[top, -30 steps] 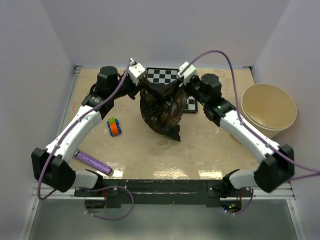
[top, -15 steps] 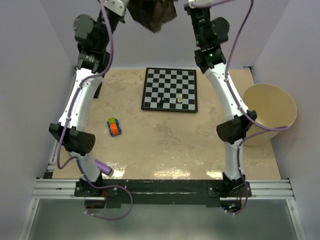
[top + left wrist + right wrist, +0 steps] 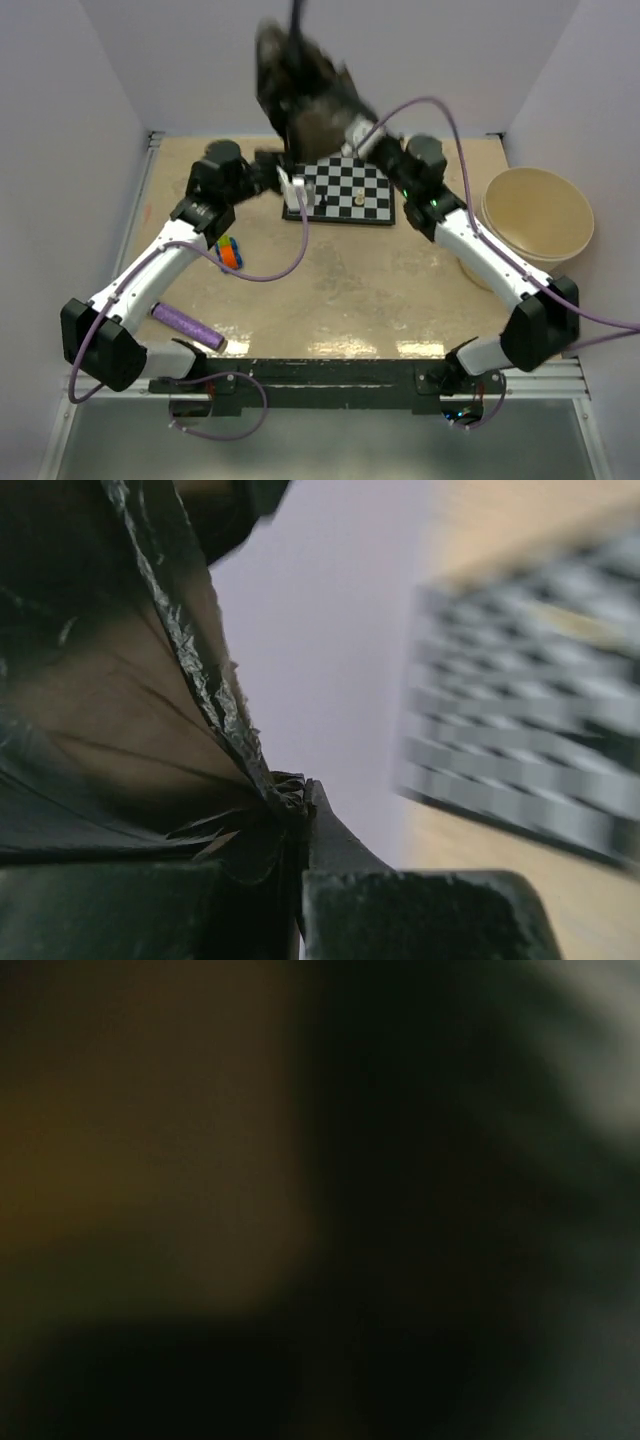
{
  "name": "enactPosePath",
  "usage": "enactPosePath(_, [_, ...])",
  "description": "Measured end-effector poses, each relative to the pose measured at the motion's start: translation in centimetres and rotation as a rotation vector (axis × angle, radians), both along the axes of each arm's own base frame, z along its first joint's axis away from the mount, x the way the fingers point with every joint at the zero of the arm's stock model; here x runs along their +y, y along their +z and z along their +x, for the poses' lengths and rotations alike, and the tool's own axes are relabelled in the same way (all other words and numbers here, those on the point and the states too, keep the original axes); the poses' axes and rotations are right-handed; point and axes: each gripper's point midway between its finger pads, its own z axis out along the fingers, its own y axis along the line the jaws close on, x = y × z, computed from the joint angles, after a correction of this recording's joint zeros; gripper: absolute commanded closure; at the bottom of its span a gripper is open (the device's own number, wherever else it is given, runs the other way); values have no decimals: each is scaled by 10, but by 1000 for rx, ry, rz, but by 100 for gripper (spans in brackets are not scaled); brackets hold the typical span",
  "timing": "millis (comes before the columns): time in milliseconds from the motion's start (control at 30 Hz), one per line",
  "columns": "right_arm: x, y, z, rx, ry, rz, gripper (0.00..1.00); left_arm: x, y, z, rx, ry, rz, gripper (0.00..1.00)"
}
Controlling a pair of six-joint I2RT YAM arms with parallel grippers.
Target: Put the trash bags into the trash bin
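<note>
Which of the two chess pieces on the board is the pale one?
The pale piece, the right-hand one in the top view; the dark piece stands to its left.

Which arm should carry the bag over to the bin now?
Right, probably. The trash bin stands far right, beside the right arm. The left claw pinches the trash bag but is farther from the bin.

The trash bag (image 3: 310,95) is thin black plastic film, glossy, heavily wrinkled, brownish where light passes through. The trash bin (image 3: 540,215) is smooth cream plastic with a low sheen. The desk (image 3: 350,290) is mottled beige, reflective along its near edge.
</note>
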Motion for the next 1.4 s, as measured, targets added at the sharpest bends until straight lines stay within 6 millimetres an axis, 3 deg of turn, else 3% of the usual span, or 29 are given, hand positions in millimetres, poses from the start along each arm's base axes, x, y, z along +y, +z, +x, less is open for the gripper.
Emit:
enactPosePath(33, [-2, -96, -6, 229, 31, -145, 100, 5, -78, -9, 188, -13, 148, 100])
enactPosePath(67, [-15, -191, -33, 464, 61, -268, 100, 14, -148, -31, 375, -34, 255, 100])
enactPosePath(100, [-31, -251, -66, 626, 84, -328, 100, 26, -203, -61, 544, -57, 328, 100])
enactPosePath(133, [-54, -309, -122, 805, 112, -377, 100, 36, -235, -90, 659, -78, 363, 100])
enactPosePath(167, [-65, -320, -155, 856, 135, -375, 100, 45, -254, -117, 743, -86, 364, 100])
enactPosePath(200, [-70, -312, -181, 847, 165, -351, 100, 51, -253, -136, 768, -90, 336, 100])
enactPosePath(233, [-68, -281, -194, 767, 197, -293, 100, 52, -240, -145, 750, -90, 285, 100])
enactPosePath(267, [-63, -236, -201, 658, 229, -226, 100, 52, -221, -148, 712, -88, 232, 100])
enactPosePath(333, [-58, -149, -199, 488, 253, -115, 100, 49, -175, -144, 626, -76, 108, 100])
enactPosePath(367, [-55, -116, -193, 434, 253, -74, 100, 48, -154, -139, 597, -67, 57, 100])
enactPosePath(433, [-49, -88, -177, 392, 243, -27, 100, 44, -129, -127, 582, -51, -15, 100])
enactPosePath(500, [-40, -97, -159, 422, 233, -12, 100, 41, -124, -119, 597, -35, -58, 100])
enactPosePath(633, [-28, -164, -127, 592, 173, -17, 100, 38, -147, -101, 724, 32, -110, 100])
enactPosePath(767, [-27, -201, -85, 704, 41, -1, 100, 42, -167, -66, 865, 171, -169, 100])
enactPosePath(900, [-33, -202, -28, 725, -94, 49, 100, 66, -176, -11, 973, 352, -262, 100])
enactPosePath(1000, [-33, -175, 27, 681, -166, 96, 100, 82, -152, 40, 963, 444, -345, 100])
enactPosePath(1100, [-23, -100, 93, 527, -189, 205, 100, 91, -93, 89, 826, 463, -441, 100])
enactPosePath(1133, [-20, -55, 117, 428, -187, 265, 100, 91, -56, 106, 732, 443, -488, 100])
enactPosePath(1200, [-18, 14, 136, 262, -161, 361, 100, 90, 9, 121, 567, 390, -567, 100])
enactPosePath(1267, [-23, 89, 130, 50, -117, 465, 100, 89, 91, 120, 356, 301, -655, 100])
enactPosePath(1300, [-27, 121, 116, -51, -93, 505, 100, 88, 139, 111, 228, 245, -699, 100])
enactPosePath(1400, [-32, 196, 51, -325, -12, 566, 100, 88, 237, 67, -91, 119, -777, 100])
